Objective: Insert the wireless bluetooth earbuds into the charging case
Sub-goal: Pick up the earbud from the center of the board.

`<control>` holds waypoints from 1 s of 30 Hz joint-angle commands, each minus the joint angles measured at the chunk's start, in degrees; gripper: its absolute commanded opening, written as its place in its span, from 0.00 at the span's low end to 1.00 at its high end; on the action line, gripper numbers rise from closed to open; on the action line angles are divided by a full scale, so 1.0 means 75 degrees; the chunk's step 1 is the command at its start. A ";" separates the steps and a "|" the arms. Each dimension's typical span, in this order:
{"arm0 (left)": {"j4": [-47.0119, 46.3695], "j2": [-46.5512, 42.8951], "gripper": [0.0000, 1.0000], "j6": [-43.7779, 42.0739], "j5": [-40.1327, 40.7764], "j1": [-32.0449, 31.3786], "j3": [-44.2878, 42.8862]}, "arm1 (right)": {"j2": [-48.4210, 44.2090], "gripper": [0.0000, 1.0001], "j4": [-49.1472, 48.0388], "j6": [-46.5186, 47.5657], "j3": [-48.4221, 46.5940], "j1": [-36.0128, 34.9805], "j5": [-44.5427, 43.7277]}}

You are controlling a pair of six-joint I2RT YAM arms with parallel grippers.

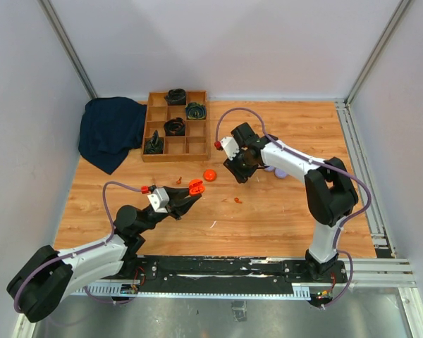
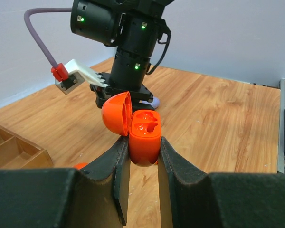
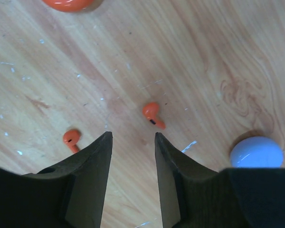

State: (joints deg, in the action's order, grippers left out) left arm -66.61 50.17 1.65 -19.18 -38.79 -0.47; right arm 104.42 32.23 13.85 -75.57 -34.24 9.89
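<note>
My left gripper (image 1: pixel 189 193) is shut on an orange charging case (image 1: pixel 196 186) and holds it above the table. In the left wrist view the case (image 2: pixel 145 135) sits between my fingers with its lid (image 2: pixel 116 113) hinged open and its sockets empty. My right gripper (image 1: pixel 238 173) is open and empty, pointing down at the table. In the right wrist view its open jaws (image 3: pixel 133 135) hover over bare wood. One orange earbud (image 3: pixel 153 114) lies just beyond the fingertips, and a second earbud (image 3: pixel 72 138) lies beside the left finger. A small orange earbud (image 1: pixel 237 201) shows on the table.
An orange disc (image 1: pixel 210 174) lies between the grippers, and also shows in the right wrist view (image 3: pixel 69 4). A pale lilac case (image 3: pixel 256 152) sits right of my right gripper. A wooden organiser (image 1: pixel 176 127) and a dark blue cloth (image 1: pixel 111 130) are at the back left.
</note>
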 commanded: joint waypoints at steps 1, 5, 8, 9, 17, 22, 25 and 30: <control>-0.0060 -0.0004 0.00 -0.0127 -0.0072 -0.0055 0.0474 | 0.0450 0.42 0.0780 0.1194 -0.0614 0.0298 0.0243; 0.0011 -0.0027 0.00 -0.0138 -0.0134 -0.0055 0.0450 | 0.0856 0.40 0.1175 0.1703 -0.1047 0.0343 0.0213; 0.0077 -0.0044 0.00 -0.0158 -0.0207 -0.0055 0.0426 | 0.1108 0.40 0.1417 0.2028 -0.1364 0.0350 0.0448; 0.0089 -0.0049 0.00 -0.0161 -0.0220 -0.0055 0.0417 | 0.1160 0.40 0.1509 0.2113 -0.1461 0.0351 0.0472; 0.0132 -0.0033 0.00 -0.0144 -0.0248 -0.0055 0.0392 | 0.1845 0.40 0.2025 0.2525 -0.1988 0.0346 0.0402; 0.0139 -0.0010 0.00 -0.0133 -0.0273 -0.0055 0.0380 | 0.2073 0.37 0.2110 0.2594 -0.2093 0.0331 0.0439; 0.0151 -0.0010 0.00 -0.0133 -0.0284 -0.0055 0.0379 | 0.2209 0.36 0.2124 0.2602 -0.2125 0.0292 0.0419; 0.0180 -0.0003 0.00 -0.0122 -0.0291 -0.0055 0.0359 | 0.2431 0.36 0.2148 0.2604 -0.2206 0.0263 0.0360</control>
State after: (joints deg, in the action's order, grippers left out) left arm -64.14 50.15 1.48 -20.82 -38.81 -0.47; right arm 120.22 46.50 32.25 -90.76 -32.12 12.45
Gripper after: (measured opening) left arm 0.284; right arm 0.360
